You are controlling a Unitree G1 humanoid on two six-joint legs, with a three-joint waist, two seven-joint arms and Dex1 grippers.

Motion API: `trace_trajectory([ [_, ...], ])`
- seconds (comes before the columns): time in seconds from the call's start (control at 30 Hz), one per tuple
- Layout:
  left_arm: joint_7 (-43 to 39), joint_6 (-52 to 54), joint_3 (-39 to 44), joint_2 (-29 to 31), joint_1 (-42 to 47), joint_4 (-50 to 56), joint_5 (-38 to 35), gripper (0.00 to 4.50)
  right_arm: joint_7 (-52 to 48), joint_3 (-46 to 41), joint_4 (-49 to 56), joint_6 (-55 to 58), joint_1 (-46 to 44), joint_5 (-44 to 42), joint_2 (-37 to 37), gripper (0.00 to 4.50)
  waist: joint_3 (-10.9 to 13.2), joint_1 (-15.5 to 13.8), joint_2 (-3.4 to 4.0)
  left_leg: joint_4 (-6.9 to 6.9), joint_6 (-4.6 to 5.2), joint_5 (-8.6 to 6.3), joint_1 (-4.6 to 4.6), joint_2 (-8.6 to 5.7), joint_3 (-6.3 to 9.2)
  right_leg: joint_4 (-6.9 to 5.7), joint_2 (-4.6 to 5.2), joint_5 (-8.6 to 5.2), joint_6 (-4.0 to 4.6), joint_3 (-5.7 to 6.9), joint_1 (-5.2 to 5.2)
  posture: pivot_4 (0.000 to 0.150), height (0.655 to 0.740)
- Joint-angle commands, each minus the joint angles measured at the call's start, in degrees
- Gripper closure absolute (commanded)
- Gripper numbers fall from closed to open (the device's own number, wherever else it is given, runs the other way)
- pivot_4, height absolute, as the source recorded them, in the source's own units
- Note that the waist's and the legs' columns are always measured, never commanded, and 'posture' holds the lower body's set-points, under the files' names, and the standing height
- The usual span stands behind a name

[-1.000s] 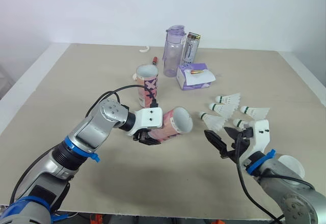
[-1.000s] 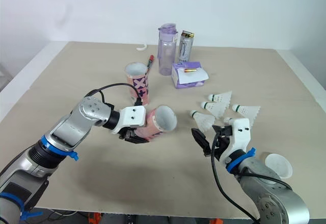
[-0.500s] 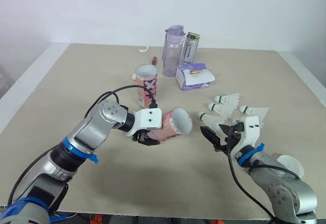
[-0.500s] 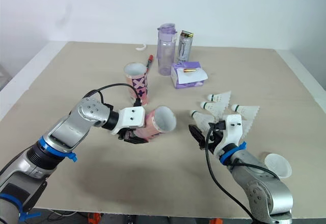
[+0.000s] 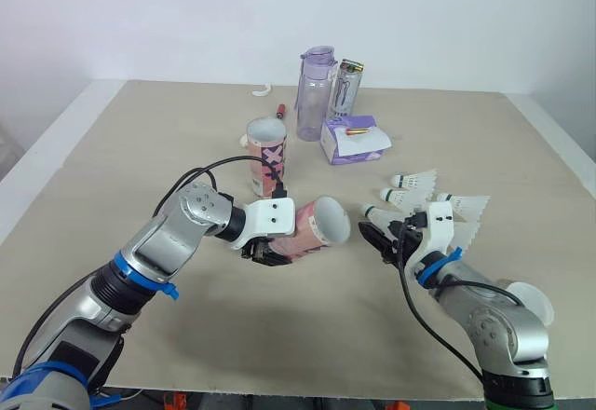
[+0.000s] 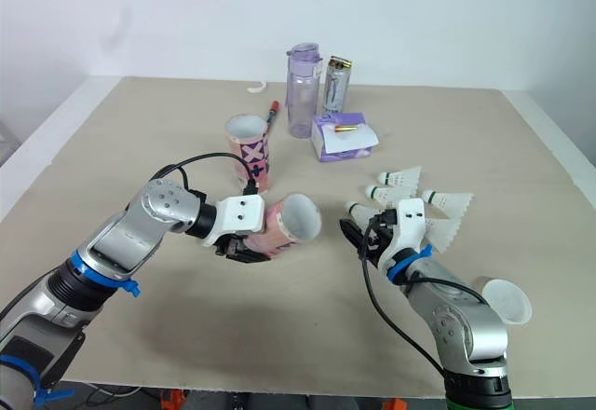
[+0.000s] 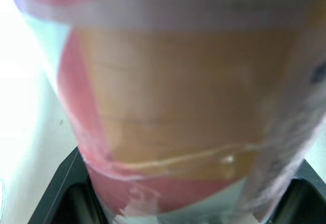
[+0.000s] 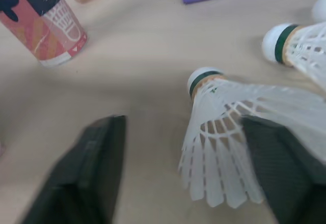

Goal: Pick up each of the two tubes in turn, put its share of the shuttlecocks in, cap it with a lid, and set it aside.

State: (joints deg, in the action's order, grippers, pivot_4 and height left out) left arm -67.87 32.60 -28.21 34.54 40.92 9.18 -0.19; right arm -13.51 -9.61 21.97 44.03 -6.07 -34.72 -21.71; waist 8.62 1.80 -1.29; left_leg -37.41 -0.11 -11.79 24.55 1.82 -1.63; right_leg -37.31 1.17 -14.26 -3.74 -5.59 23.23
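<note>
From the head, we see our left claw clamped on the pink tube, tipped with its mouth toward our right claw, which is open at the nearest shuttlecock. Our left wrist shows the tube tight between both fingers. Our right wrist shows the shuttlecock between the open fingers, so we think we should squeeze gently near the cork; the standing tube reads "BALL".

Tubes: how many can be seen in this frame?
2. The held tube lies tilted in the left gripper, over the table; the standing tube is upright beyond it.
</note>
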Motion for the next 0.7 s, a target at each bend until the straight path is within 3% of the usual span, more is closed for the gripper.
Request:
trace_trajectory([
  [0.03,0.5,1.6,-1.2,0.9,-1.5,-1.0,1.3,1.5,-0.1,-0.3,-1.4,-1.5,-2.7,1.2,0.3,2.3,0.0,0.0,0.0,-0.02,0.0,0.0,0.0,0.0,-0.01,0.0,0.0,0.01,-0.01,-0.01,0.0,0.15,0.74],
  [0.07,0.6,1.7,-1.2,0.8,-1.5,-1.0,1.3,1.5,-0.1,-0.4,-1.8,-1.6,-3.0,1.4,0.3,2.46,0.0,0.0,0.0,-0.02,0.0,0.0,0.0,0.0,-0.01,0.0,0.0,0.02,-0.01,-0.01,0.0,0.15,0.74],
  [0.1,0.7,1.7,-1.2,0.8,-1.6,-1.0,1.3,1.5,-0.1,-0.3,-2.1,-1.6,-3.3,1.8,0.3,3.04,0.0,0.0,0.0,-0.02,0.0,0.0,0.0,0.0,-0.01,0.0,0.0,0.02,-0.02,-0.01,0.0,0.15,0.74],
  [0.13,0.7,1.7,-1.2,0.8,-1.6,-1.0,1.3,1.5,-0.1,-0.3,-2.4,-1.7,-3.5,2.0,0.3,3.21,0.0,0.0,0.0,-0.02,0.0,0.0,0.0,0.0,-0.01,0.0,0.0,0.02,-0.02,-0.01,-0.01,0.15,0.74],
  [0.17,0.7,1.7,-1.2,0.8,-1.7,-0.9,1.3,1.5,-0.2,-0.3,-2.6,-1.7,-3.7,2.1,0.3,3.75,0.0,0.0,0.0,-0.02,0.0,0.0,0.0,0.0,-0.01,0.0,0.0,0.02,-0.02,-0.01,-0.01,0.15,0.74],
  [0.23,0.8,1.7,-1.1,0.8,-1.8,-0.9,1.3,1.5,-0.2,-0.3,-2.8,-1.8,-3.9,2.4,0.3,4.37,0.0,0.0,0.0,-0.02,0.0,0.0,0.0,0.0,-0.01,0.0,0.0,0.02,-0.03,-0.01,0.0,0.15,0.74],
  [0.5,0.8,1.4,-1.3,0.8,-1.7,-1.3,1.1,1.5,-3.4,0.0,3.1,-2.3,-4.8,2.9,-3.1,4.46,0.0,0.0,0.02,-0.02,0.0,0.0,-0.01,-0.01,-0.01,0.0,0.01,0.04,-0.05,-0.02,-0.01,0.15,0.74],
  [0.63,0.6,1.2,-1.2,1.1,-1.6,-1.5,1.0,1.5,-11.2,-1.1,9.1,-5.6,-4.8,4.2,-11.9,4.46,0.0,0.0,0.03,-0.04,0.0,0.0,0.03,-0.07,-0.03,0.0,0.07,0.03,-0.1,-0.05,0.02,0.15,0.74],
  [0.7,0.3,1.2,-1.2,1.2,-1.6,-1.7,0.8,1.5,-20.8,-1.9,11.5,-12.8,-3.8,7.2,-20.4,4.46,0.1,0.0,0.21,-0.05,0.0,0.0,0.0,-0.05,-0.02,0.01,0.05,0.01,-0.1,-0.02,-0.02,0.15,0.74],
])
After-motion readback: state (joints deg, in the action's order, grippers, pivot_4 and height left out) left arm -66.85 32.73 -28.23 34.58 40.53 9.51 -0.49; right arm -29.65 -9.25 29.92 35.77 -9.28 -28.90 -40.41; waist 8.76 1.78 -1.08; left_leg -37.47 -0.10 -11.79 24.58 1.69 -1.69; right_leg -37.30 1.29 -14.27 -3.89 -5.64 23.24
